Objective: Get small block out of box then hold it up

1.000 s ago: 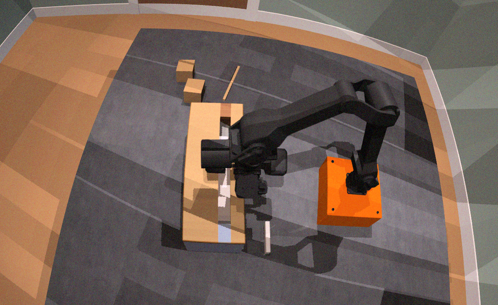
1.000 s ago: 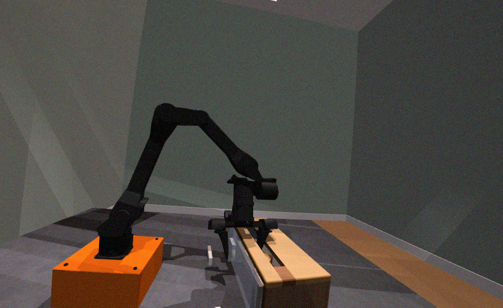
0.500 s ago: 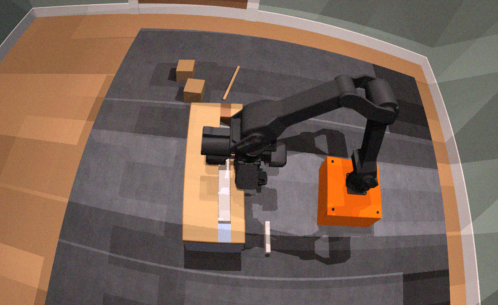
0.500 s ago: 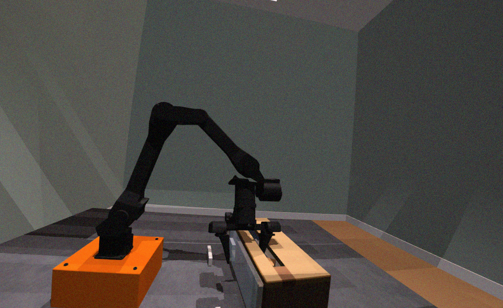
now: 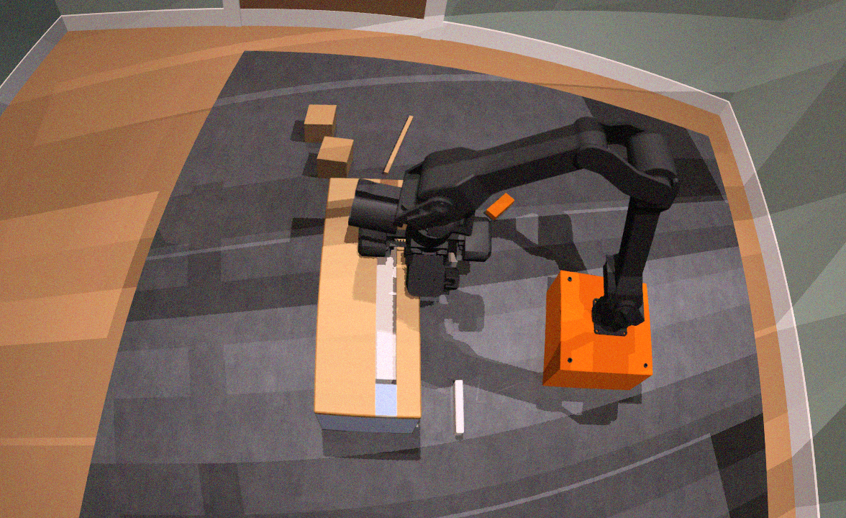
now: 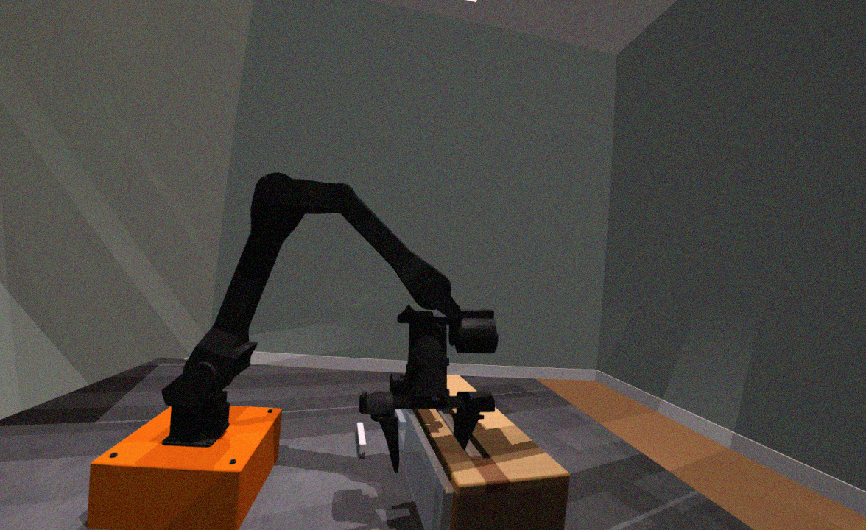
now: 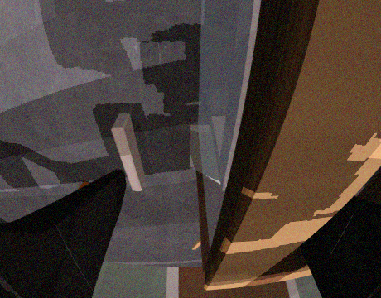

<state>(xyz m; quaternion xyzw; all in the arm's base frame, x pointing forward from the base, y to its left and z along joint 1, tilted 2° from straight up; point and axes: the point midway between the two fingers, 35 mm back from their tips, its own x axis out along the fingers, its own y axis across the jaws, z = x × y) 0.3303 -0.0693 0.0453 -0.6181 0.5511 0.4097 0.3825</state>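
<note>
The long tan box [image 5: 367, 302] lies on the dark mat with a narrow slot [image 5: 385, 321] along its top. Its clear front pane [image 7: 229, 61] faces the arm's orange base. My gripper [image 6: 428, 435] is open and empty near the far end of the box. It straddles the front pane, with one finger outside the pane and the other down in the slot. In the wrist view the fingers stand on either side of the pane's edge. A faint pale square [image 7: 206, 141] shows behind the pane and may be the block. I cannot pick out the block in the top and exterior views.
A white bar [image 5: 458, 406] lies on the mat beside the near end of the box and another shows in the wrist view [image 7: 127, 151]. A small orange piece [image 5: 498, 206] lies by the forearm. Two tan cubes [image 5: 326, 140] and a thin stick [image 5: 398, 144] lie beyond the far end. The orange base [image 5: 596, 332] stands to the right.
</note>
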